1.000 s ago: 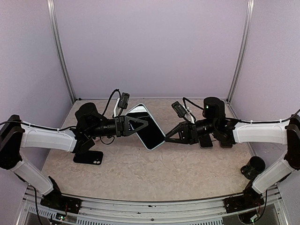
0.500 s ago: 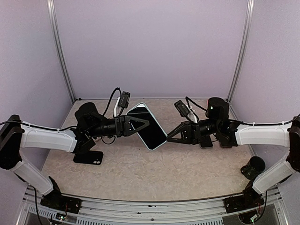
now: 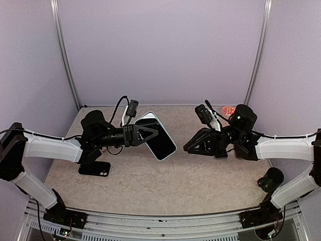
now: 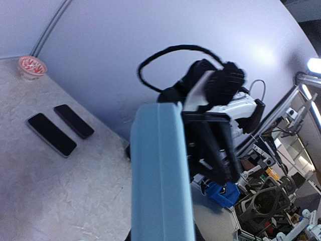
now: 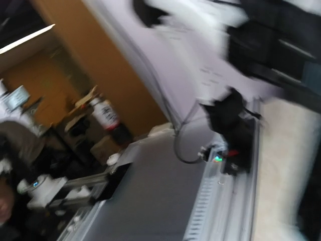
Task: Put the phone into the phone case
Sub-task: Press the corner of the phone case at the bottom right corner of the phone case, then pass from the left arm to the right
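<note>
A phone with a dark screen [image 3: 159,138] sits inside the rim of a light blue phone case [image 3: 150,116]. It is held tilted above the table. My left gripper [image 3: 150,131] is shut on the case's left edge, and the case's blue side [image 4: 160,170] fills the middle of the left wrist view. My right gripper [image 3: 186,147] hangs to the right of the phone, a short gap away and touching nothing. Its fingertips point at the phone, and their spacing does not show. The right wrist view is blurred and shows no fingers.
A black phone-like slab [image 3: 95,168] lies on the table under my left arm. Two dark phones [image 4: 51,134] [image 4: 73,121] lie side by side at the right, mostly under my right arm in the top view. A small red-and-white bowl [image 3: 228,110] stands at the back right corner.
My right gripper has pulled back to the right, off the phone's lower corner, and the arm has lifted. The left arm and the cased phone have stayed put.
</note>
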Robot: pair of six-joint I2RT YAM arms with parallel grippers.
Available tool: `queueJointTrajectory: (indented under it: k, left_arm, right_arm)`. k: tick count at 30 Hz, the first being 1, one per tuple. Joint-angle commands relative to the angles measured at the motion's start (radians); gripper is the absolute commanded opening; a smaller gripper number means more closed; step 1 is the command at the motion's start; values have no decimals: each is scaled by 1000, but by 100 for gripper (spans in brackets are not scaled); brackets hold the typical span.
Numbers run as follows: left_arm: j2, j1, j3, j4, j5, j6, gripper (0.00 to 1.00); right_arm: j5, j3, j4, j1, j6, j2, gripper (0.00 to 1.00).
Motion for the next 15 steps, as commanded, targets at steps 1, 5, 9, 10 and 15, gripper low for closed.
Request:
queueJointTrajectory:
  k: [1, 5, 9, 10, 15]
  left_arm:
    - [13, 26, -15, -34, -52, 23, 0]
    - [13, 26, -13, -36, -50, 28, 0]
    - [5, 15, 2, -77, -44, 63, 0]
    - [3, 10, 9, -98, -45, 80, 0]
    - [-16, -17, 43, -193, -57, 163, 0]
  right_arm:
    - [-76, 25, 38, 9, -16, -46, 26]
    - [75, 115, -385, 9, -280, -26, 46]
    - [192, 164, -552, 9, -383, 24, 56]
    - [207, 167, -565, 9, -389, 37, 58]
    - [250, 171, -611, 15, -431, 71, 64]
